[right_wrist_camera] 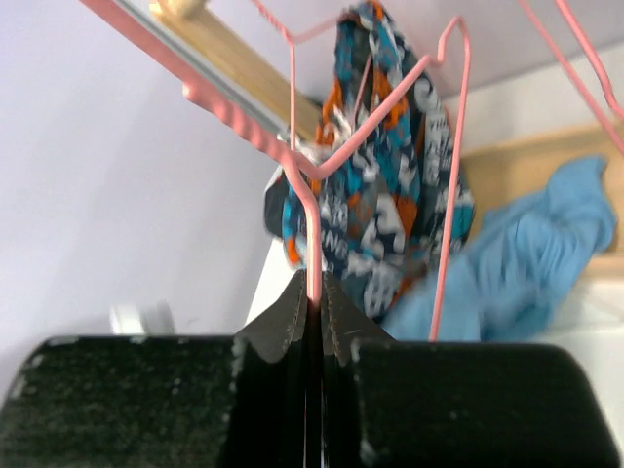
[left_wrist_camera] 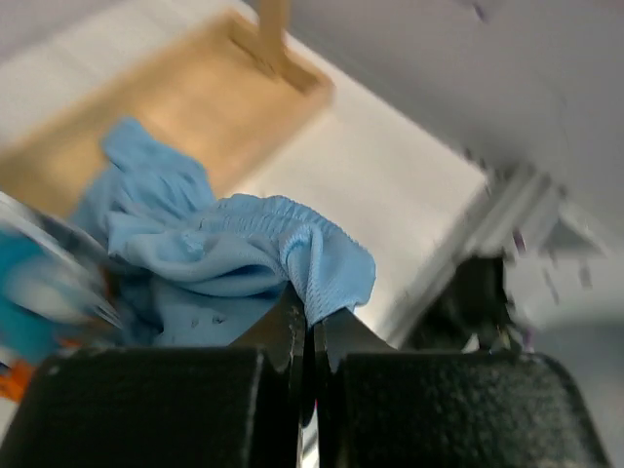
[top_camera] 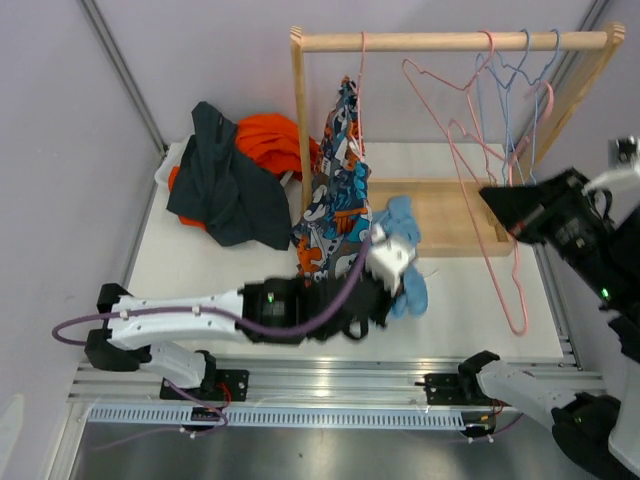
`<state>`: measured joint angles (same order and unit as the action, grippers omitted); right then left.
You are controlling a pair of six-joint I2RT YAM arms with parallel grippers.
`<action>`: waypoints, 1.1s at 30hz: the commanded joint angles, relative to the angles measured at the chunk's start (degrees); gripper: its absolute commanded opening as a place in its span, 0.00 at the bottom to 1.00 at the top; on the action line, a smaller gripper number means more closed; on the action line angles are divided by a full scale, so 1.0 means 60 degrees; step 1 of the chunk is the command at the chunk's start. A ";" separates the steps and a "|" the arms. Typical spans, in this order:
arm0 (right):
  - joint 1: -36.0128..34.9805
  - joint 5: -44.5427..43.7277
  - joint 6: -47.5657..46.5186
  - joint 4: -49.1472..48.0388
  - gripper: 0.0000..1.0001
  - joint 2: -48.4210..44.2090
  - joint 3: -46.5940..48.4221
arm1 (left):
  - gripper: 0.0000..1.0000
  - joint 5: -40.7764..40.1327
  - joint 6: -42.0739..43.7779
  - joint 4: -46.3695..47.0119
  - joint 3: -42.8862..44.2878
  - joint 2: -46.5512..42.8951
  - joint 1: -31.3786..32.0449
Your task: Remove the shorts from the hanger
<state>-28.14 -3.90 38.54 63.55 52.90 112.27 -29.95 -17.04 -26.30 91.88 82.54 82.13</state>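
Front of rack (top_camera: pixel 450 41) base | left gripper (left_wrist_camera: pixel 312 320) pinches light blue shorts (left_wrist_camera: pixel 224 244), off hanger | right gripper (right_wrist_camera: pixel 312 292) clamped on bare pink hanger (right_wrist_camera: pixel 234 119) | print shorts (top_camera: pixel 335 205) hang by rack's left post | next: probably drop blue, unhook print

White desk (top_camera: pixel 200 270), wooden rack base (top_camera: pixel 445 215) back right, dark teal shorts (top_camera: pixel 225 185) heaped on orange-red shorts (top_camera: pixel 270 140) rear left, light blue shorts (top_camera: pixel 402 215) bunched mid-desk

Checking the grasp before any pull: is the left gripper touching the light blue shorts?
Touching. Left wrist view: the left gripper is pinched shut on the light blue shorts at their waistband.
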 commanded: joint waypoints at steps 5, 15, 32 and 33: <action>0.0061 -0.0345 -0.1428 -0.1259 0.00 0.3192 0.2234 | 0.00 -0.2676 -0.3060 -0.1018 -0.2758 -0.1452 0.3667; 0.1291 0.0532 -0.1575 -0.3146 0.00 0.5185 0.2589 | 0.00 -0.4250 -0.6491 -0.3907 -0.4163 -0.2345 0.5560; 0.2434 0.1822 -0.1327 -0.5303 0.00 0.3313 -0.2364 | 0.00 -0.5335 -0.1291 -0.3731 -0.2056 -0.4602 0.2210; 0.2420 0.1822 -0.1341 -0.5289 0.01 0.3166 -0.2509 | 0.00 -0.5248 0.0144 -0.3412 -0.1389 -0.4776 0.1814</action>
<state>-13.58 4.95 30.52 31.14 77.52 100.44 -58.33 -37.47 -52.90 73.28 56.93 100.42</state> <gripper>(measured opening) 0.066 0.017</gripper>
